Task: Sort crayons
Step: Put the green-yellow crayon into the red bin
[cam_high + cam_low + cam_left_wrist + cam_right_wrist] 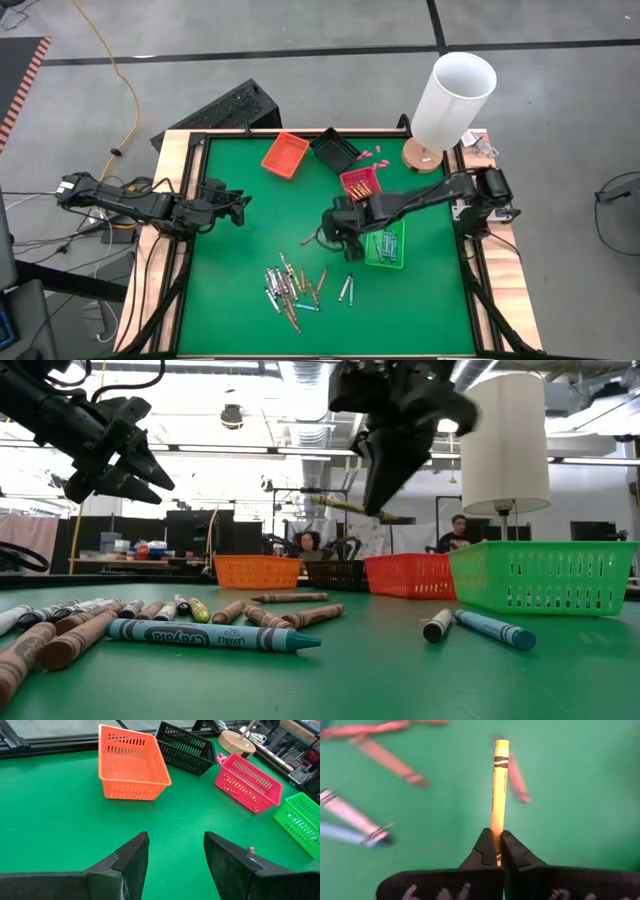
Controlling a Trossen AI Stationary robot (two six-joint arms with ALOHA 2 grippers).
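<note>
Your right gripper (497, 851) has its jaws closed on a yellow crayon (498, 790), held above the green surface (240, 290) just beside the green basket (385, 246). Your left gripper (175, 862) hangs over the surface's left side with its jaws open and nothing between them. The remaining crayons (290, 285) lie scattered near the front of the surface. The orange basket (285, 154), black basket (334, 149) and red basket (360, 183) stand toward the back.
</note>
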